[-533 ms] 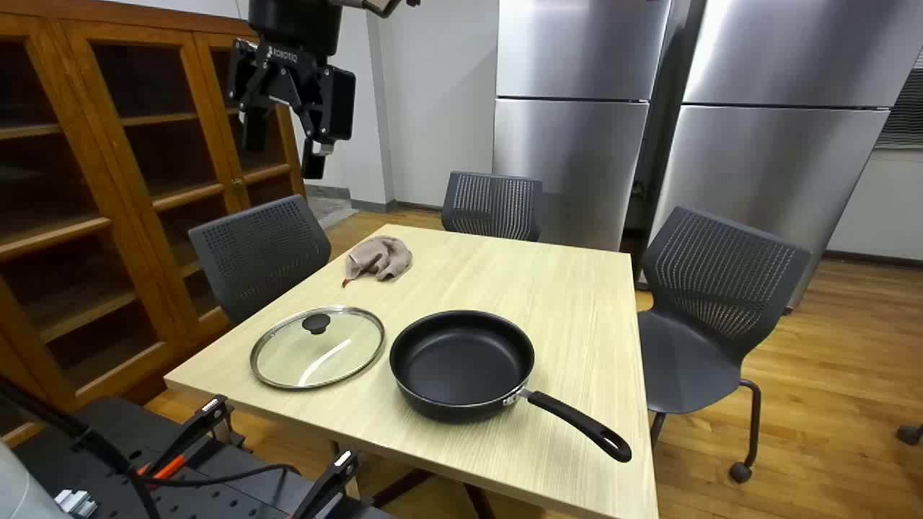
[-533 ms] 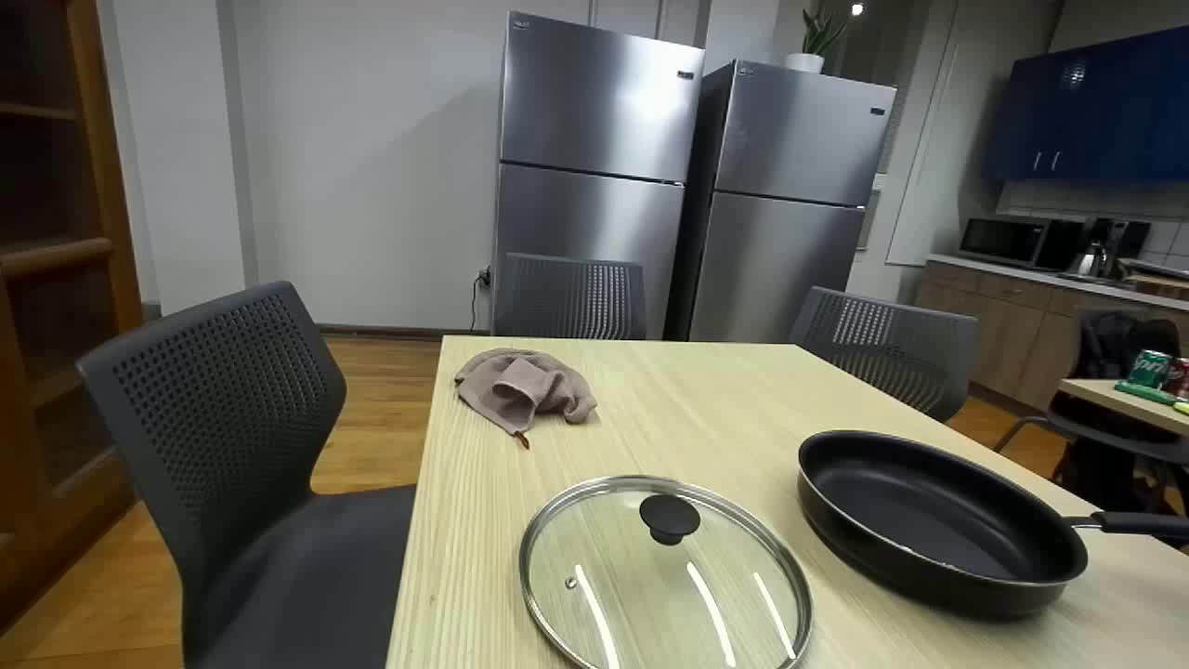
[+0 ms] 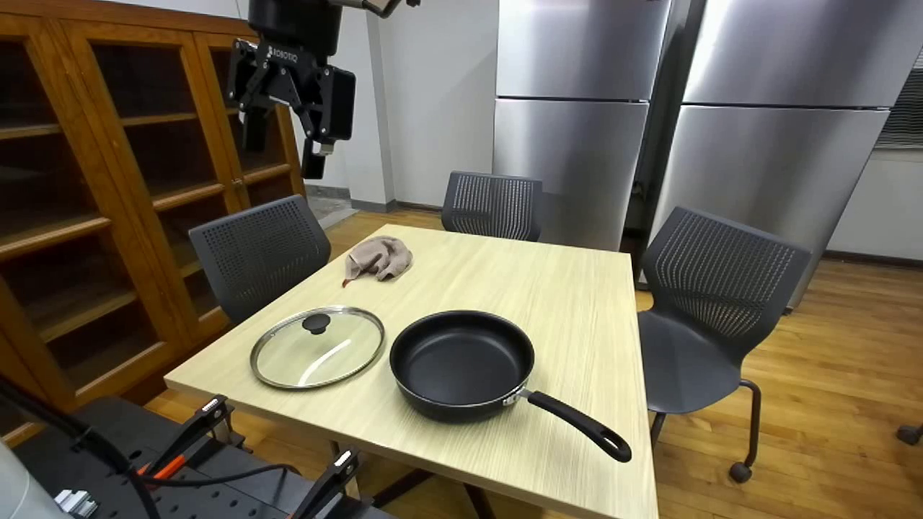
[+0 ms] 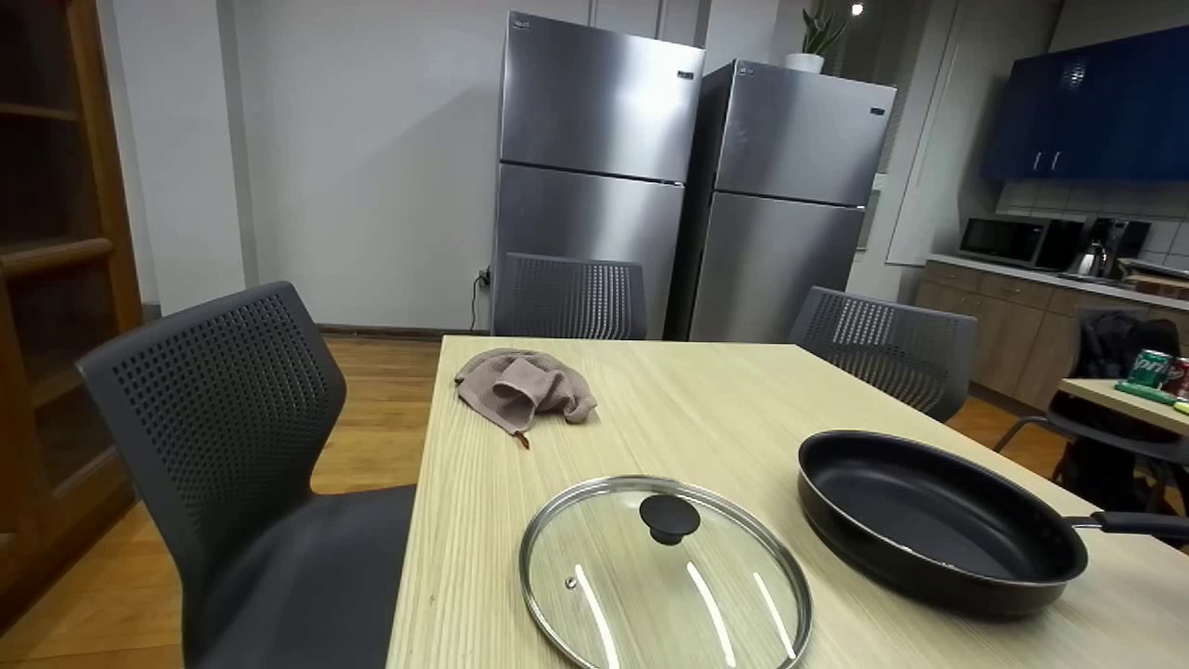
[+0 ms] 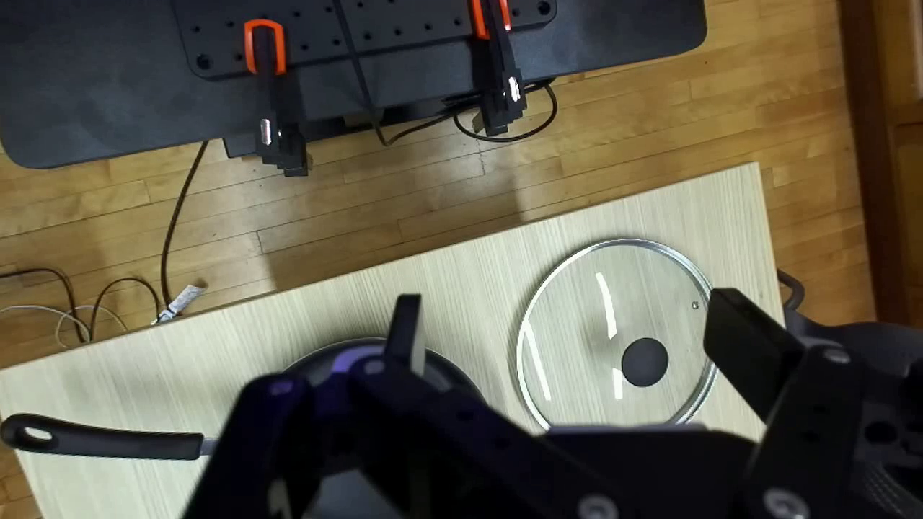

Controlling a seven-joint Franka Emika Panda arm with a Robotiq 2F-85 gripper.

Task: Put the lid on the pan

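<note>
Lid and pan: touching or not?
Apart. In an exterior view, a strip of bare tabletop shows between the lid and the pan; the wrist view, looking down, shows that gap too.

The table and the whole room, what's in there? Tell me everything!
table: one, pale wood, in every view
pan: one, black, on the table
lid: one, clear, beside the pan
cloth: one, brownish, crumpled on the table
chairs: at least three, dark grey, around the table
fridges: two, silver, behind the table
cabinet: one, brown, far left
plant: one, green, above a fridge
cupboards: number unclear, blue, far right
microwave: one, dark, below the cupboards
cans: two, green and red, far right
stand: one, black, beside the table
clamps: two, black and orange, on the stand
cables: several, mostly black, near the stand
jaws: one pair, black, open, above table height
</note>
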